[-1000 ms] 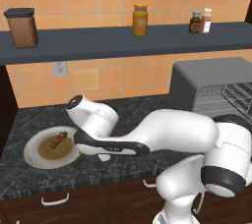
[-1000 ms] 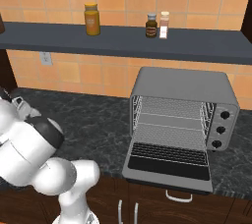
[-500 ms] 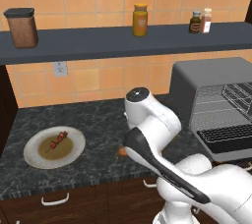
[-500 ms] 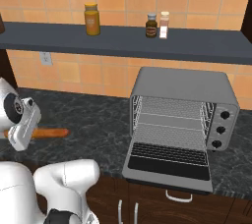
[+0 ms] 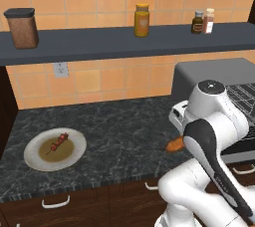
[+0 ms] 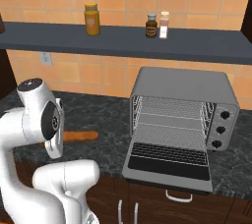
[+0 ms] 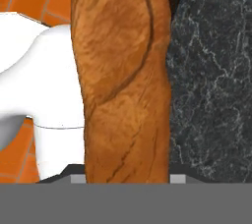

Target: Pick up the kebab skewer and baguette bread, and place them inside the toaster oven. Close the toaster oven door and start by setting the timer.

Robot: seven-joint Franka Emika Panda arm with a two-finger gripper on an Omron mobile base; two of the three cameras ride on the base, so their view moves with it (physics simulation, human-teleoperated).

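My gripper [image 7: 126,179] clamps the baguette [image 7: 123,80] lengthwise; swinging toward the toaster oven [image 6: 183,115] at right, I risk clipping its frame.

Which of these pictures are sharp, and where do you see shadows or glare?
Left base view: sharp, evenly lit, soft shadow under the dark wall shelf. Right base view: equally crisp, no glare on the boxy grey metal toaster oven. Hand view: the long orange-brown baguette sits very close, its crust texture coarse and stretched.

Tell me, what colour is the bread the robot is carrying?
The baguette bread is orange-brown with darker crust streaks, clearest in the hand view.
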